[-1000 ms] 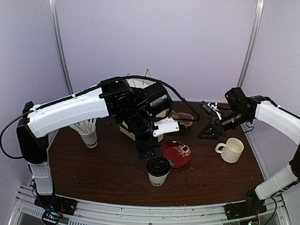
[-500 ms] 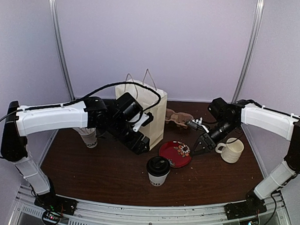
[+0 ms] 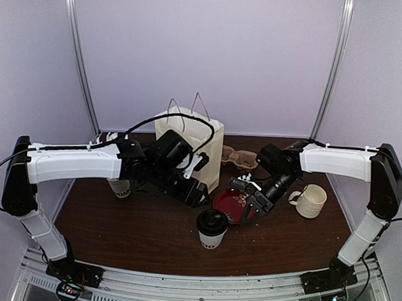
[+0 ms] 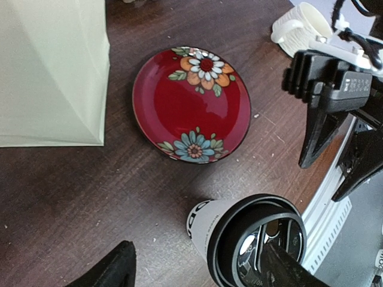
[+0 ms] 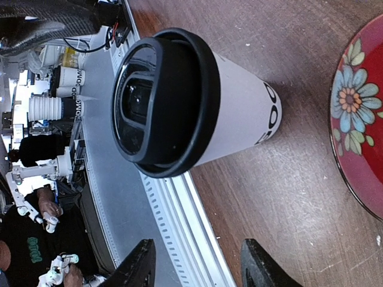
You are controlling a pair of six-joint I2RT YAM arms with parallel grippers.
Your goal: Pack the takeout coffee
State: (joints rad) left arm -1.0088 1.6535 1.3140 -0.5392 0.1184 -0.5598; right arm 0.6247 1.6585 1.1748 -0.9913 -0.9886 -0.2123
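Counter: a dark brown wood-grain table (image 3: 138, 234) with a metal rail (image 3: 203, 286) along its near edge where the arm bases are bolted.
Room: plain pale lilac walls (image 3: 257, 60) on three sides, with a thin metal pole at each back corner.
Takeout coffee (image 3: 212, 231): stands upright near the middle of the near edge, its black lid (image 3: 212, 221) on and dark letters low on its side.
Left gripper (image 3: 193, 193): low, between the bag and the cup, fingers spread wide and holding nothing.
Right gripper (image 3: 252, 208): low over the plate's right side, just right of the cup, jaws well apart and empty.
Paper bag (image 3: 208, 144): upright at the middle of the far edge, handles up, mouth open.
Red plate (image 3: 227, 204): flowered, flat on the wood between the bag and the cup.
Mug (image 3: 310, 199): cream and ribbed, toward the right edge.
Stick-filled cup (image 3: 120, 188): near the left edge, mostly hidden behind the left arm.
Cardboard carrier (image 3: 239, 156): at the far edge, just right of the bag.
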